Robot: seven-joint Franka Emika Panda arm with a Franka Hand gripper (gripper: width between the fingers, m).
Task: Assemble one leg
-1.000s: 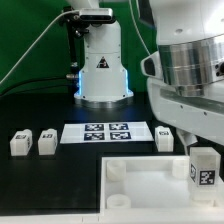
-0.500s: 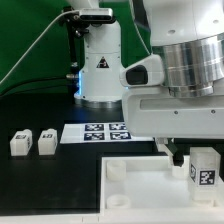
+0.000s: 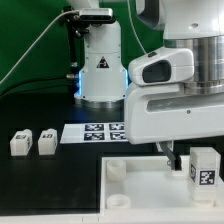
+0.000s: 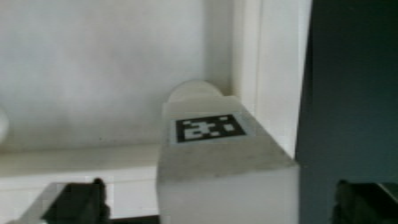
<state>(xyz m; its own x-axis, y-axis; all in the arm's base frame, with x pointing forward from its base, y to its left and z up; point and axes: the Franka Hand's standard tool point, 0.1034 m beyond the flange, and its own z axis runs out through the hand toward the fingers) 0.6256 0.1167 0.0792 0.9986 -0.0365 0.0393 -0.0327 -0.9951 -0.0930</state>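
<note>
A white leg with a tag on its face stands upright at the tray's right corner in the exterior view. In the wrist view the same leg stands between my two dark fingers. My gripper is open, with a gap on each side of the leg. One fingertip shows below the hand in the exterior view. Two more legs lie at the exterior view's left.
The marker board lies behind the tray, partly hidden by my arm. A white pedestal with a glowing base stands at the back. The tray has round sockets at its corners.
My hand has turned almost in place over the tray's right corner. It now hides the leg that lay beside the marker board.
</note>
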